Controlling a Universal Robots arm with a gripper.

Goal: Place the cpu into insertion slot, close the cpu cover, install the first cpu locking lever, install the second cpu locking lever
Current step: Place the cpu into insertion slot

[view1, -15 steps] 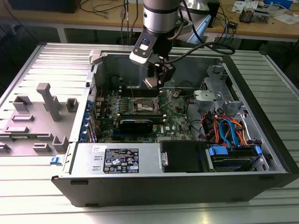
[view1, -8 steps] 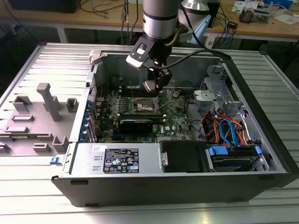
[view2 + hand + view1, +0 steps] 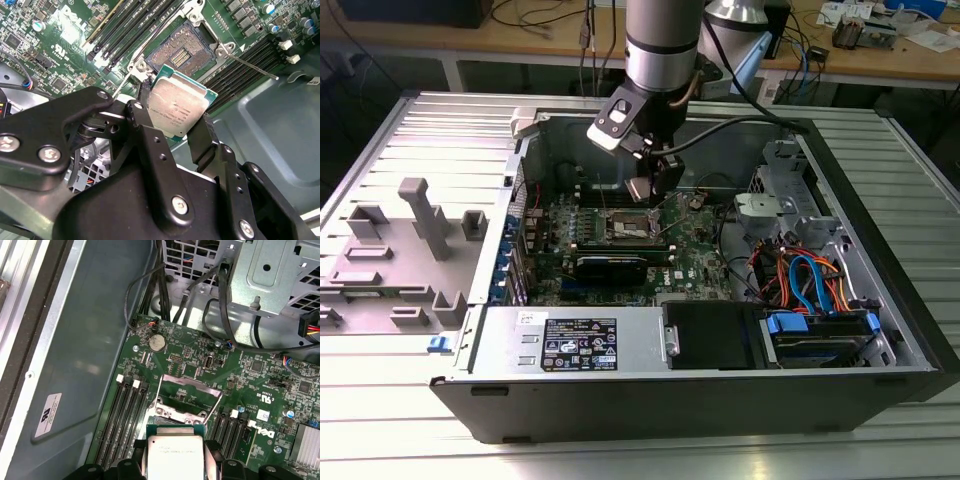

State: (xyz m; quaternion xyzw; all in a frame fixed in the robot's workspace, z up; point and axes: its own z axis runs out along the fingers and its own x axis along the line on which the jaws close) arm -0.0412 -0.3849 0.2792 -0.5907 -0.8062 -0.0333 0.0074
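My gripper [image 3: 646,190] is shut on the cpu [image 3: 640,188], a small square chip with a dull silver top. It hangs inside the open computer case, a little above the green board. In the second wrist view, two black fingers [image 3: 145,117] clamp opposite edges of the cpu [image 3: 177,105]. The insertion slot [image 3: 186,49] lies just beyond the chip, dark centre bare, silver rim around it. A thin locking lever [image 3: 252,66] sticks out beside it. In the first wrist view, the cpu [image 3: 175,452] is close in front of the cpu cover [image 3: 192,384], which stands tilted up. The slot [image 3: 625,230] lies below the chip.
Long black memory slots [image 3: 135,25] flank the socket on both sides. A labelled power supply [image 3: 580,345] lies along the case's near wall. A drive cage with coloured cables [image 3: 810,280] fills the exterior view's right. A grey plastic fixture [image 3: 420,220] stands on the table at the left.
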